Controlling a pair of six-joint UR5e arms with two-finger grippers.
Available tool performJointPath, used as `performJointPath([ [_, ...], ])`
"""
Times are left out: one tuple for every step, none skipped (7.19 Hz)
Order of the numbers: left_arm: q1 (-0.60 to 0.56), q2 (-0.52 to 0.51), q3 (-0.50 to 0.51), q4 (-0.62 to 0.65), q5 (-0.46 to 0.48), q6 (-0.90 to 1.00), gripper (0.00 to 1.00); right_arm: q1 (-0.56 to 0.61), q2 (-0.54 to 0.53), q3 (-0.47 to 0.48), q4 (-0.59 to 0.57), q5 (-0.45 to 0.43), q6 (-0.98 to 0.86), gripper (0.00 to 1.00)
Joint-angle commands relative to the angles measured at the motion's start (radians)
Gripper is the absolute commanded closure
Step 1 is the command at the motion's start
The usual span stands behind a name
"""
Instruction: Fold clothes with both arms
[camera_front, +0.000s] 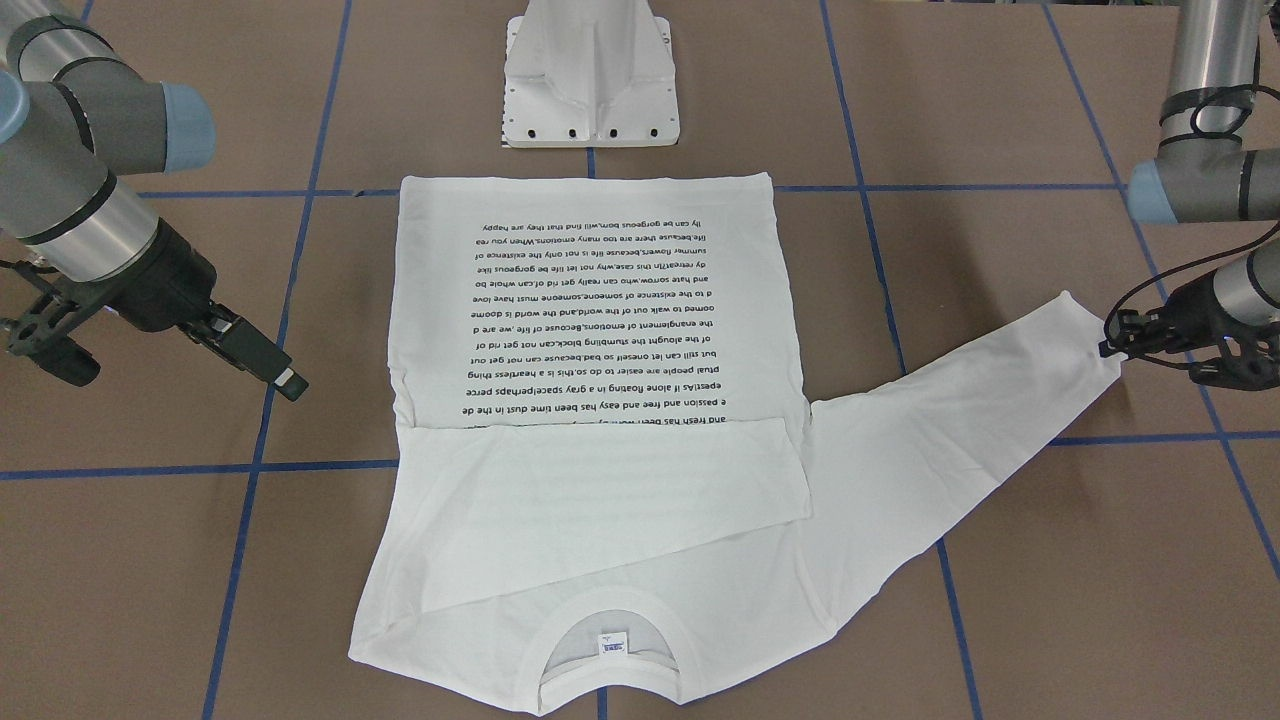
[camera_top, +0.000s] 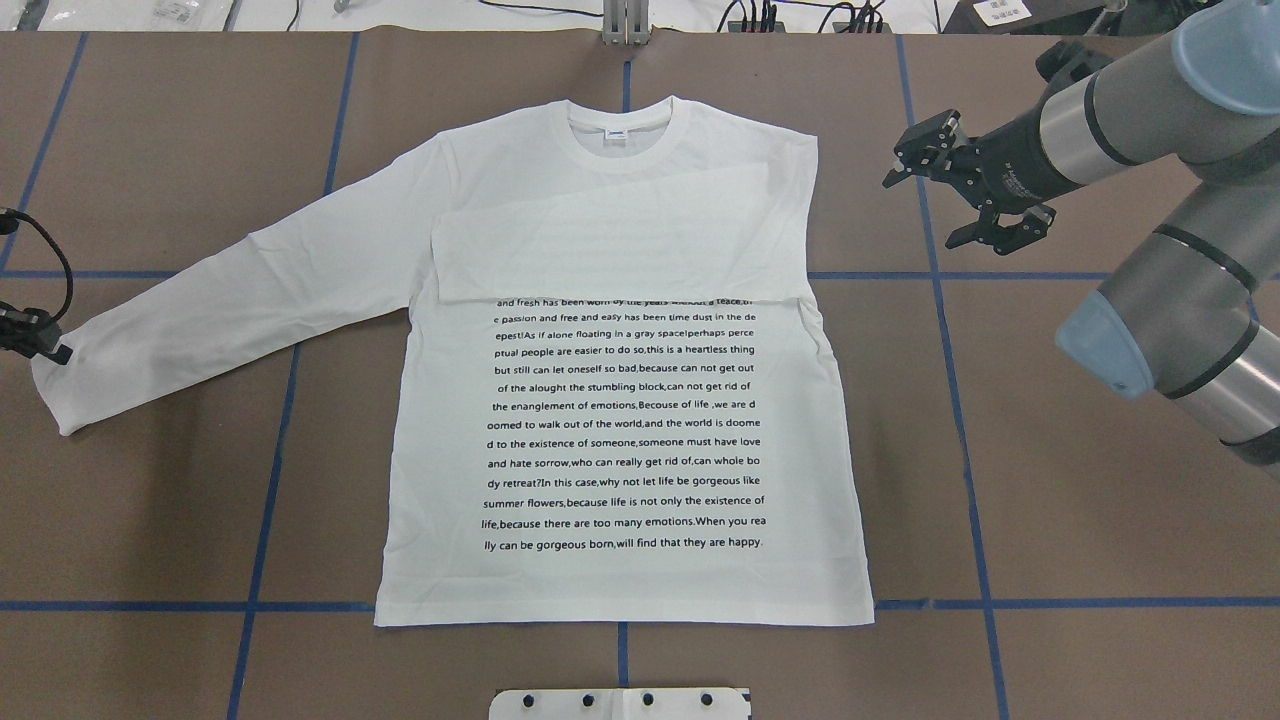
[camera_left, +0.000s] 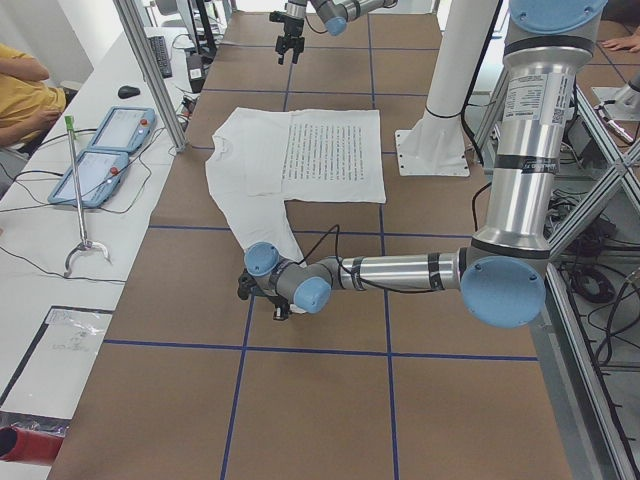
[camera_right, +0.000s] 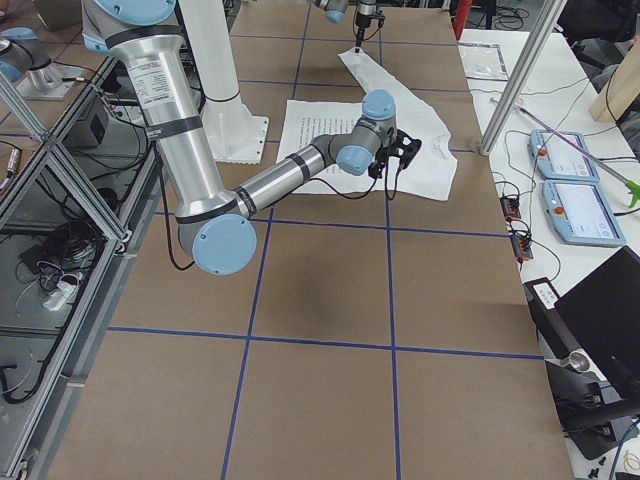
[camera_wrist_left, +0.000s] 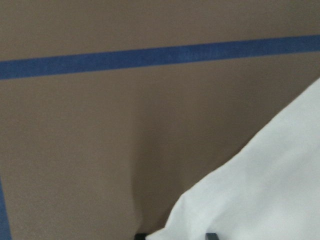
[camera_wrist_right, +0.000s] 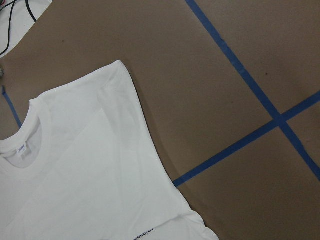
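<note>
Our shirt (camera_top: 620, 400) lies flat mid-frame on the desk (camera_top: 1050, 500), one sleeve (camera_top: 620, 245) folded in. The right pincer (camera_top: 965, 195) hangs open, upper right. The left pincer (camera_top: 45, 345) meets the far-left cuff (camera_top: 55, 390), presumably to fold it, though we cannot tell if it grips.

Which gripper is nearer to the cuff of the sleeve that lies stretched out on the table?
Left. The left gripper is right at the cuff. The right gripper hangs beside the opposite shoulder of the shirt, with the shirt's whole width between it and the cuff.
</note>
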Motion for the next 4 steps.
performJointPath([
  [-0.002, 0.020, -0.135, 0.034, -0.060, -0.010, 1.00, 0.002, -0.007, 0.001, 0.000, 0.003, -0.001, 0.00],
  [0.003, 0.020, -0.126, 0.034, -0.059, -0.013, 1.00, 0.000, -0.015, 0.001, 0.003, 0.003, -0.001, 0.00],
  [0.001, 0.023, -0.109, 0.031, -0.052, -0.006, 1.00, 0.000, -0.015, 0.000, 0.003, 0.002, -0.001, 0.00],
  [0.001, 0.035, -0.106, 0.031, 0.003, -0.007, 0.89, 0.000, -0.015, -0.005, 0.003, 0.002, -0.001, 0.00],
])
